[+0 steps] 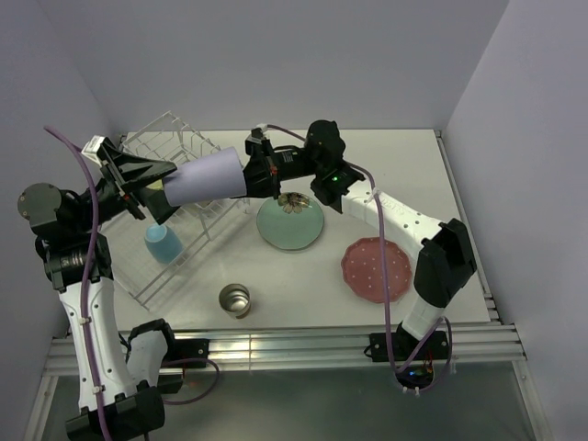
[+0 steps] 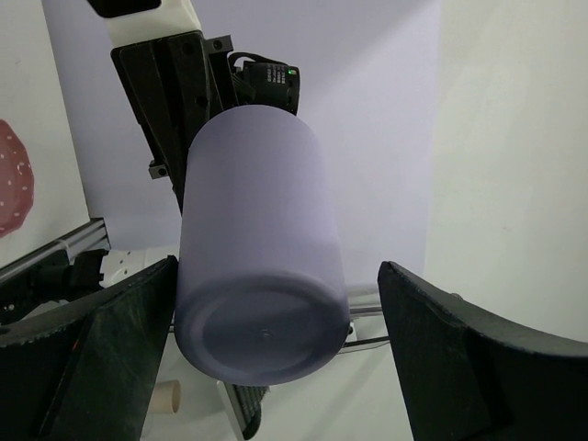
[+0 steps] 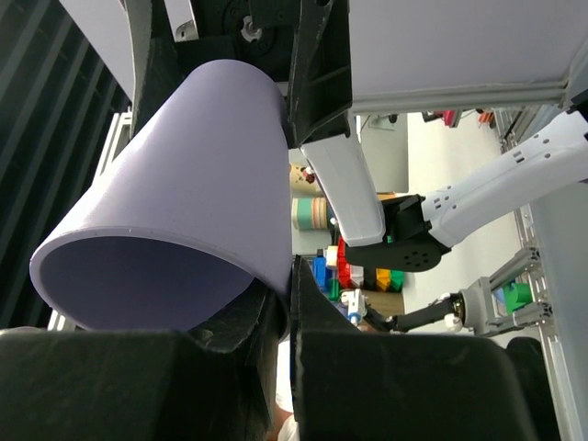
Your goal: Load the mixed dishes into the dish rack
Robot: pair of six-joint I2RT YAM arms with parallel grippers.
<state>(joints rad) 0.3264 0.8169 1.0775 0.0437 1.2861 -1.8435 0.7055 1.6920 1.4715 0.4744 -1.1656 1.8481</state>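
Observation:
The lavender cup (image 1: pixel 207 179) hangs on its side above the white wire dish rack (image 1: pixel 175 147). My right gripper (image 1: pixel 250 175) is shut on its rim, one finger inside and one outside, as the right wrist view (image 3: pixel 288 294) shows, with the cup (image 3: pixel 184 202) above the fingers. My left gripper (image 1: pixel 165 188) is open around the cup's base; in the left wrist view (image 2: pixel 277 271) the cup (image 2: pixel 257 266) lies between the spread fingers, close to the left one and apart from the right one. A light blue mug (image 1: pixel 163 242) sits in the rack's lower tray.
A mint-green plate (image 1: pixel 290 223) lies on the table at centre. A pink dotted plate (image 1: pixel 376 269) lies to its right and shows in the left wrist view (image 2: pixel 14 179). A small metal cup (image 1: pixel 235 299) stands near the front edge. Walls close off the back and sides.

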